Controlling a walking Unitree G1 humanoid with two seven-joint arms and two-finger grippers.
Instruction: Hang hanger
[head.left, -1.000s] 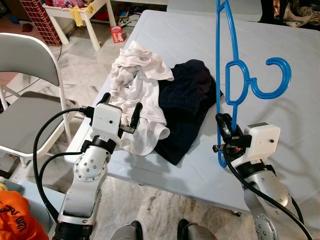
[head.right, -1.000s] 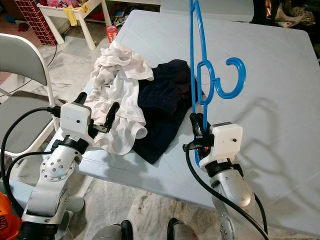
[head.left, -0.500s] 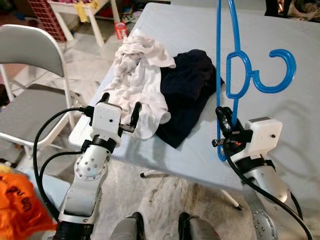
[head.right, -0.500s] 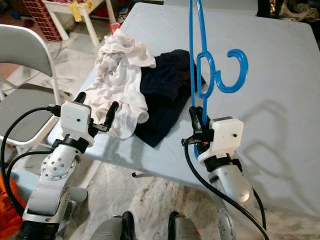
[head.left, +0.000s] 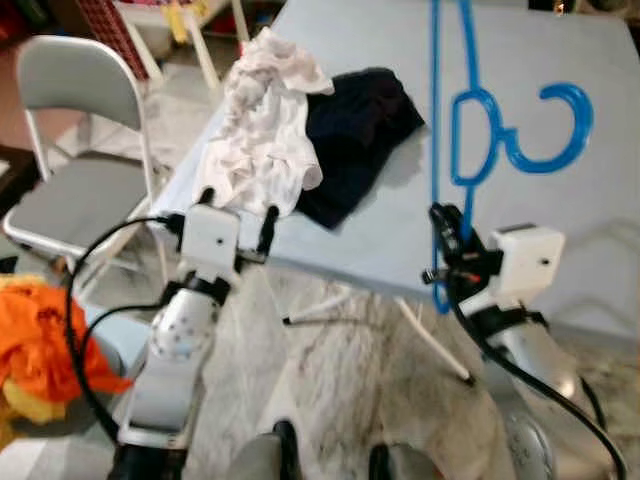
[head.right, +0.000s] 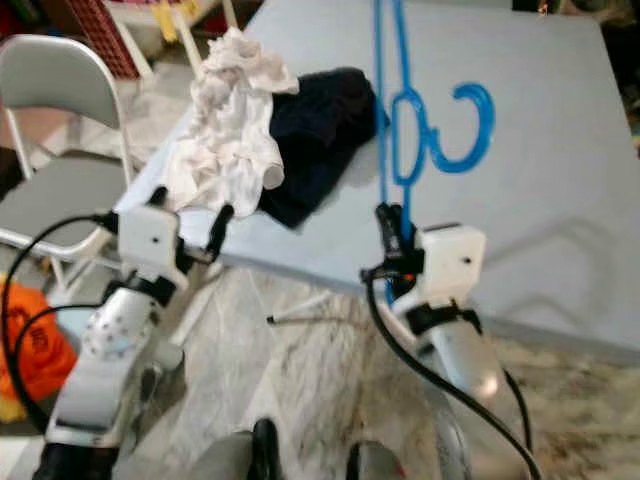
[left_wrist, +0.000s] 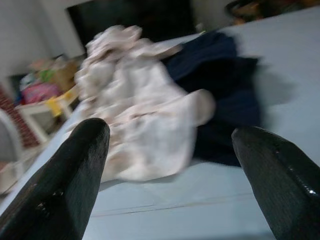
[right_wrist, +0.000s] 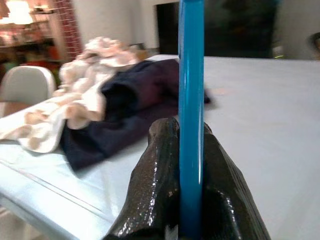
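Right pincer (head.left: 441, 262): I have it clamped on the lower bar of the blue hanger (head.left: 470, 130); in the right wrist view the two black fingers (right_wrist: 155, 185) press the blue bar from both sides.
Hanger: it stands upright above my right pincer, its hook curling toward my right, over the near part of the tabletop (head.left: 560, 40) as I see it from the head.
Left pincer (head.left: 236, 213): spread wide and holding nothing, raised in front of the near corner of the tabletop, pointing at the clothes.
Clothes: a white garment (head.left: 262, 130) and a dark garment (head.left: 358, 128) lie bunched side by side and touching on the tabletop.
Surroundings: a folding chair (head.left: 75, 150) to my left, an orange cloth (head.left: 35, 345) below it.
What changed: over the last second the tabletop has slid up and away in my head view, much more marble floor (head.left: 340, 380) shows beneath me, and the picture has blurred. The grip on the hanger looks the same, so I judge that I am backing off from the tabletop.
Meaning for the task: pick-up looks done; I judge the carry has begun, with no rail or rod in sight yet.
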